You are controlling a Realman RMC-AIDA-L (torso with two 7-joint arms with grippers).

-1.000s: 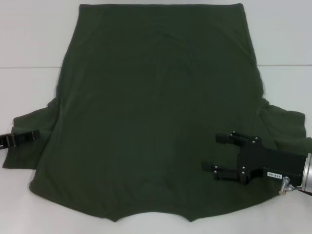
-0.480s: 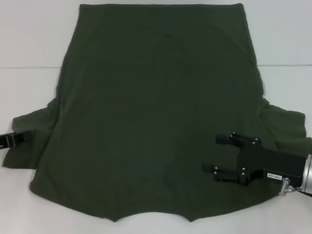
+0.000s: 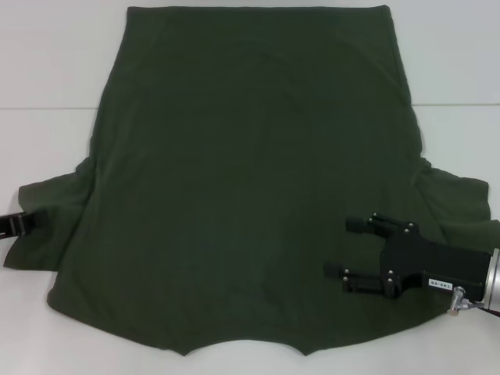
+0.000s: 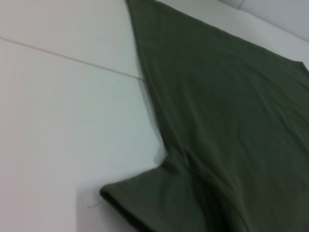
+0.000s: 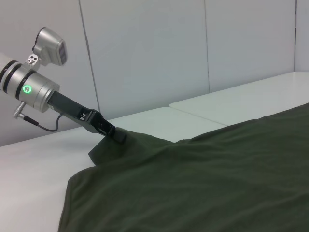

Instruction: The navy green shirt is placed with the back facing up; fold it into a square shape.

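Observation:
The navy green shirt (image 3: pixel 250 172) lies spread flat with its plain back up, collar edge nearest me and hem at the far side. My right gripper (image 3: pixel 344 247) is open above the shirt's near right part, beside the right sleeve (image 3: pixel 457 203), with nothing between its fingers. My left gripper (image 3: pixel 23 222) shows only as a black tip at the left sleeve (image 3: pixel 47 211). The right wrist view shows the left gripper (image 5: pixel 116 136) touching the sleeve's edge. The left wrist view shows the shirt's side and sleeve (image 4: pixel 159 193), but no fingers.
A white table (image 3: pixel 47 312) carries the shirt, with a thin seam (image 3: pixel 47 108) running across it. Bare table surface lies to the left and right of the shirt's body. A pale panelled wall (image 5: pixel 145 48) stands behind the left arm (image 5: pixel 34 89).
My left gripper has drawn back to the left, so less of it shows at the sleeve. The sleeve has hardly moved. My right gripper has shifted only slightly.

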